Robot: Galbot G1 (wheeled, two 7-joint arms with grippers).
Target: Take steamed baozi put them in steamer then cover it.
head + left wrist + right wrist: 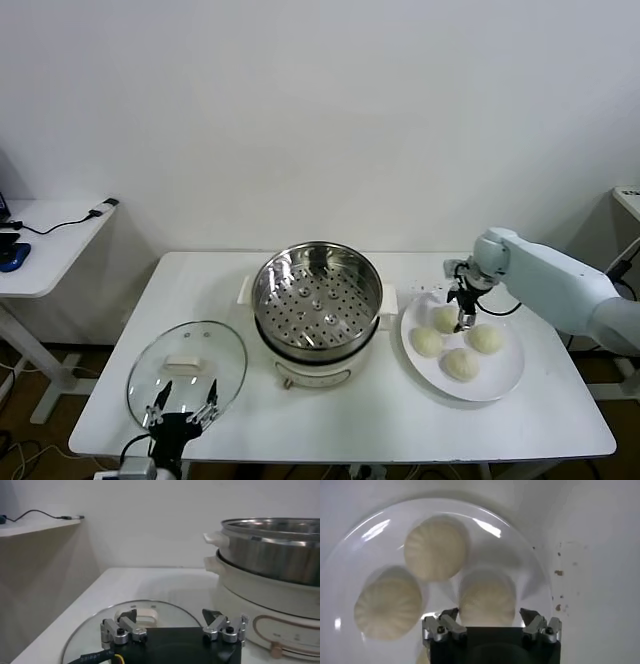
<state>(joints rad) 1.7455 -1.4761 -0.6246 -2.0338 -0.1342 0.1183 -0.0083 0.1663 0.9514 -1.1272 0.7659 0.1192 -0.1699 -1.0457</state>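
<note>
The steamer (318, 300), a shiny steel pot with a perforated tray on a white base, stands uncovered and empty at the table's centre; it also shows in the left wrist view (270, 550). Four cream-white baozi lie on a white plate (500, 378) to its right. My right gripper (465, 320) is open and hangs low over the plate. In the right wrist view its jaws (490, 616) stand either side of one baozi (487, 600), with two others (436, 547) (387, 607) beyond. My left gripper (183, 405) is open and empty at the near edge of the glass lid (187, 372).
The lid lies flat on the white table (340, 425) at front left, its white handle (145, 614) up. A side table (50, 240) with a cable stands at far left. Another table's corner (628, 198) shows at far right.
</note>
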